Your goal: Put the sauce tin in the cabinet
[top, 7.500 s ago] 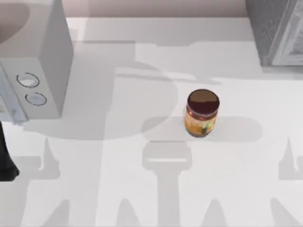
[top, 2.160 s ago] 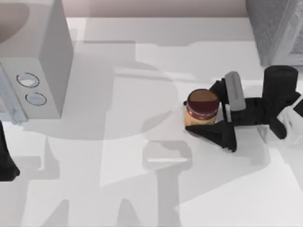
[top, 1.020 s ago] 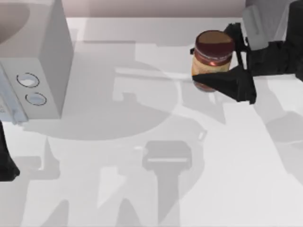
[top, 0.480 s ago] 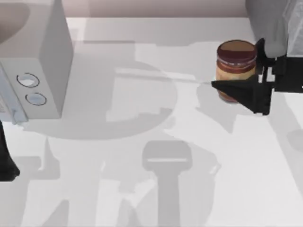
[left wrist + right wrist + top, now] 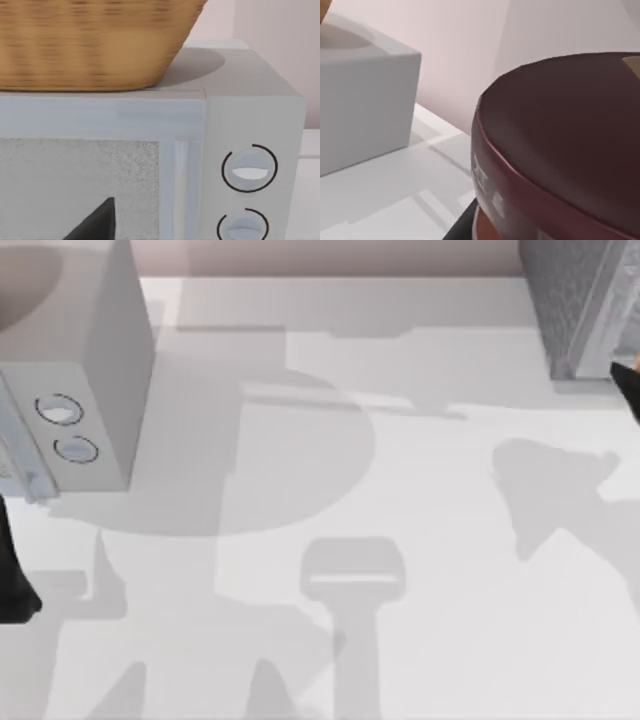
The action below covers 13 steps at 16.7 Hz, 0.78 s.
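Left arm (image 5: 12, 580): parked at the table's left edge, a dark link standing near the front-left corner in the top view. A dark fingertip (image 5: 95, 222) of the left gripper juts into the left wrist view; finger spacing not readable.

Right arm: at the table's right edge toward the back-right corner, a sliver of the right gripper (image 5: 632, 390) in the top view. A dark finger edge (image 5: 460, 227) sits against the sauce tin (image 5: 565, 150) in the right wrist view, close under the camera.

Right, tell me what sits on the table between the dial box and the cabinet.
Nothing: in the top view the table between the dial box and the cabinet carries shadows alone.
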Tool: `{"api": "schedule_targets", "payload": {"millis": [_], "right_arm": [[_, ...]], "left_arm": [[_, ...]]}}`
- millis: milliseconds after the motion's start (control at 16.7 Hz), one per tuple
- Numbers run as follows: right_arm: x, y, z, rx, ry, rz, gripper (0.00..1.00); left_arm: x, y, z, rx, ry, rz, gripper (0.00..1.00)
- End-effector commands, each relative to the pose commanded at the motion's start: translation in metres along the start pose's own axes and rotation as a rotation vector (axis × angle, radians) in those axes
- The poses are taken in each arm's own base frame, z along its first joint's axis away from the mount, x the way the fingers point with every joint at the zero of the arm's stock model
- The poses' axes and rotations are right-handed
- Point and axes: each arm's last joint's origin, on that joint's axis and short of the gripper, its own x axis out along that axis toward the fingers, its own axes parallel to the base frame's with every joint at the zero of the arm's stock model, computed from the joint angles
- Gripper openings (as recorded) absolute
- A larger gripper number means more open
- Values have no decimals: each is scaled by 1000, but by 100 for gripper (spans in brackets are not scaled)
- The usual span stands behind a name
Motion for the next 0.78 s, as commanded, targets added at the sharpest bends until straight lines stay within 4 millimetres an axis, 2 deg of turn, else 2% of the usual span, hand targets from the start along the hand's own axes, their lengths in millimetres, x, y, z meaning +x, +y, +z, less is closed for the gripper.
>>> {"api": "schedule_targets", "payload": {"millis": [120,300,540,660,780], "right_arm": [[-36,17,0,-18,-60,-171,0],[-68,36,-32,44,-75,-401,0],[-79,47,-90,174,-15,-615,0],[-80,49,-107,215,8,-665,0],[-80,50,-110,223,12,-675,0]], "left_arm": [[0,0,0,0,0,0,100],[0,0,0,0,0,0,100],[0,0,0,0,0,0,100],[0,0,0,0,0,0,100],[0,0,0,0,0,0,100]]}}
